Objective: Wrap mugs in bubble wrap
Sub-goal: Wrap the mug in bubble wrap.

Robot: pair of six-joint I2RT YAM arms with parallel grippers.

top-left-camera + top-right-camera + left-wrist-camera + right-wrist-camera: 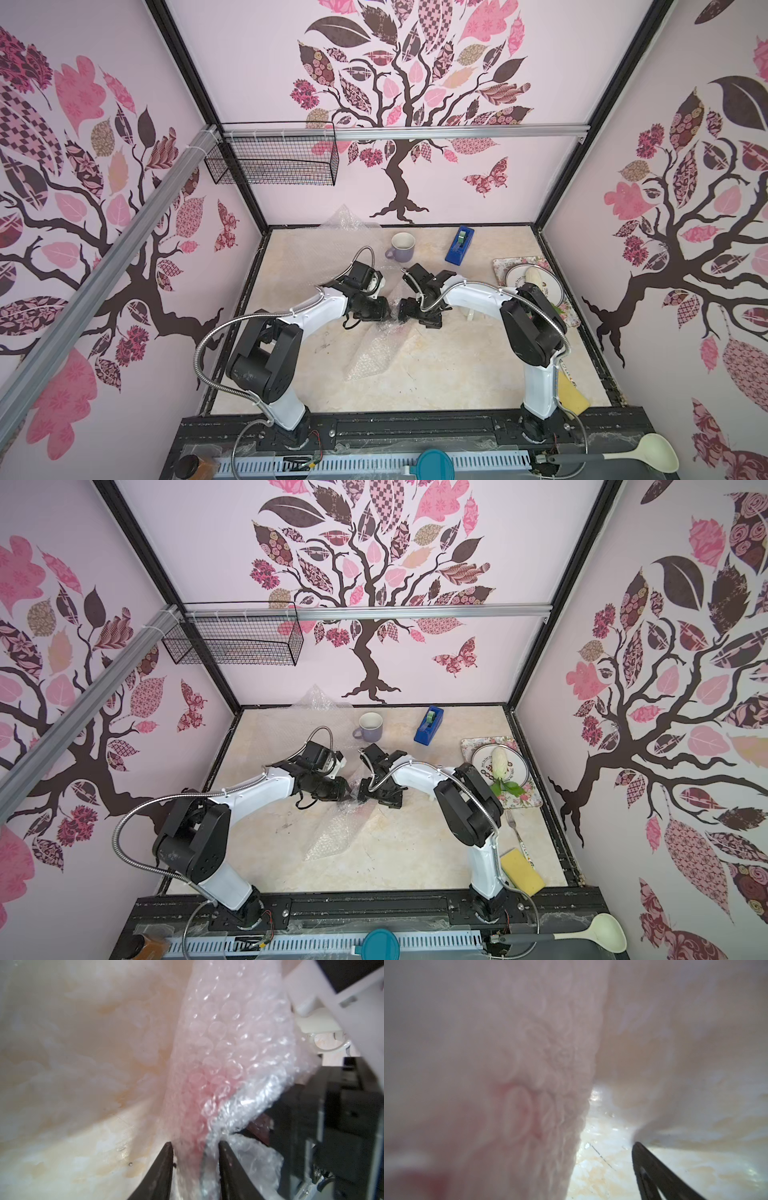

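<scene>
A pale lavender mug [402, 246] stands upright at the back of the table. A bubble wrap sheet [380, 347] lies at the middle, its far end bunched up between my two grippers. Red tint of a mug [195, 1105] shows through that bunch; the mug's shape is hidden. My left gripper [195, 1145] is shut on the bubble wrap [224, 1047], which fills the gap between its fingers. My right gripper [405, 309] faces it with jaws wide, one finger [654, 1169] apart from the wrapped bundle [508, 1095], the other hidden. Part of a white mug [471, 315] peeks out under the right arm.
A second crumpled bubble wrap sheet [345, 222] leans on the back wall. A blue tape dispenser [459, 245] sits right of the lavender mug. A floral tray [528, 800] with a plate lies at the right edge, a fork [515, 829] and yellow sponge [521, 872] nearer the front.
</scene>
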